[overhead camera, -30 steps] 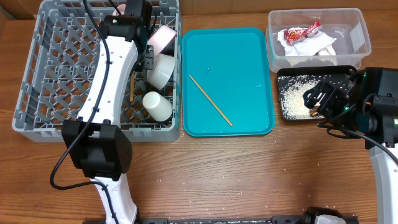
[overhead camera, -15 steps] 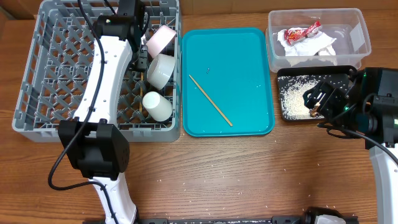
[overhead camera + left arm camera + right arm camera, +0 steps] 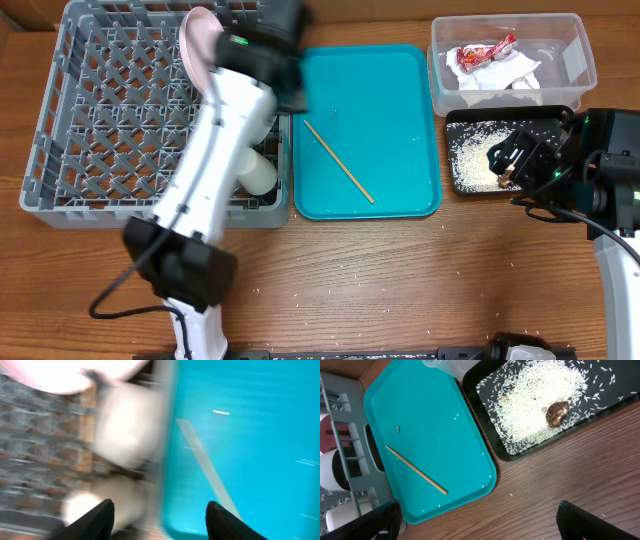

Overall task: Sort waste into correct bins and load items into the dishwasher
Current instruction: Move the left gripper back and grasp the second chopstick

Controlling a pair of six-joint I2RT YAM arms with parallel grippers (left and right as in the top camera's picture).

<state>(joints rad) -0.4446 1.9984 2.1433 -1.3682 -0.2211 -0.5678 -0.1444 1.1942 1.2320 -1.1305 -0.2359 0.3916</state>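
One wooden chopstick [image 3: 338, 161] lies slantwise on the teal tray [image 3: 390, 100]. My left gripper [image 3: 287, 82] hovers over the grey dish rack's [image 3: 60, 120] right edge. Its jaws are open and empty in the blurred left wrist view [image 3: 160, 507]. A pale plate [image 3: 197, 45] stands on edge in the rack, and a white cup [image 3: 258, 172] lies there beside my arm. The clear tub [image 3: 575, 60] holds the red-and-white wrapper [image 3: 485, 50] and napkin [image 3: 505, 75]. Rice [image 3: 540, 395] and a brown scrap [image 3: 556, 412] lie in the black tray [image 3: 460, 125]. My right gripper [image 3: 480, 510] is wide open over the table.
A white bowl [image 3: 127, 427] shows blurred in the rack, mostly under my left arm in the overhead view. Stray rice grains dot the teal tray and the wooden table [image 3: 400, 280].
My left gripper opened inside the rack, then swung right to the rack's edge by the teal tray. The right arm has not moved.
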